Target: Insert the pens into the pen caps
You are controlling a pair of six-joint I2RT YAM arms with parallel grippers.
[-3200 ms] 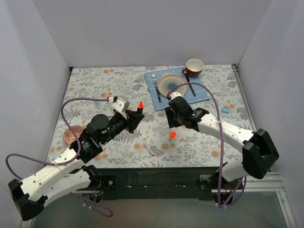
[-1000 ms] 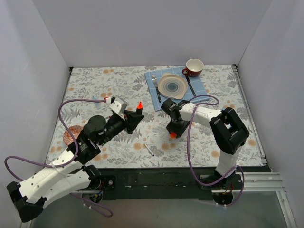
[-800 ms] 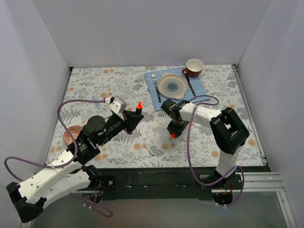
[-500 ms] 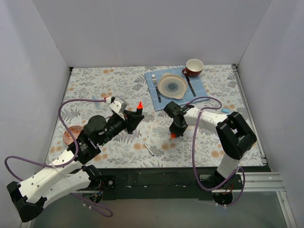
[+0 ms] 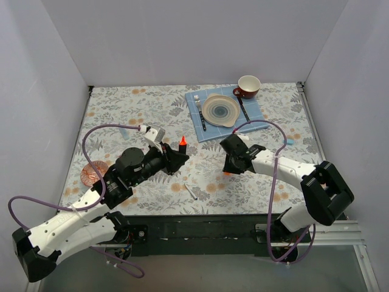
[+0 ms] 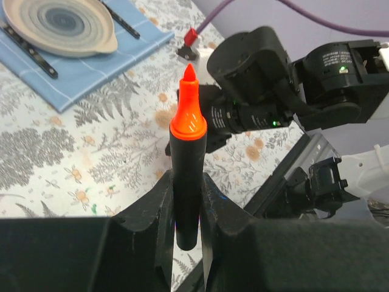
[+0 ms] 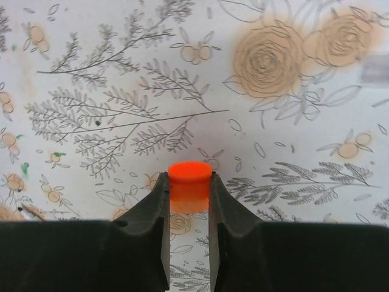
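The short black marker (image 6: pixel 185 182) stands upright in the left gripper (image 6: pixel 185 204), its orange tip pointing up and uncapped. The gripper's 2 fingers (image 6: pixel 159 204) are clenched on the black barrel below the orange collar. From the top camera this marker (image 5: pixel 182 143) sits above the middle of the bench (image 5: pixel 152 103), left of centre, at the front of the left gripper (image 5: pixel 179 156). The bright orange cap (image 7: pixel 189 179) is pinched between the 2 fingers (image 7: pixel 159 210) of the right gripper (image 7: pixel 189 204), its round flat end facing the wrist camera over the floral cloth. Whether it touches the bench I cannot tell. In the top view the cap (image 5: pixel 226 173) shows as a small orange spot at the right gripper (image 5: pixel 228 168), to the right of the marker and well apart from it. A thin white-grey pen (image 5: pixel 191 191) lies flat on the bench nearer the front edge, between the 2 arms. A light-blue cap (image 5: pixel 289 141) lies farther right, beside the purple cable (image 5: pixel 276 137). At the back a blue placemat (image 5: pixel 197 125) carries a plate (image 5: pixel 220 110) with a fork (image 5: pixel 199 112) on its left and a knife (image 5: pixel 244 111) on its right, and a red cup (image 5: pixel 247 87) stands behind them.
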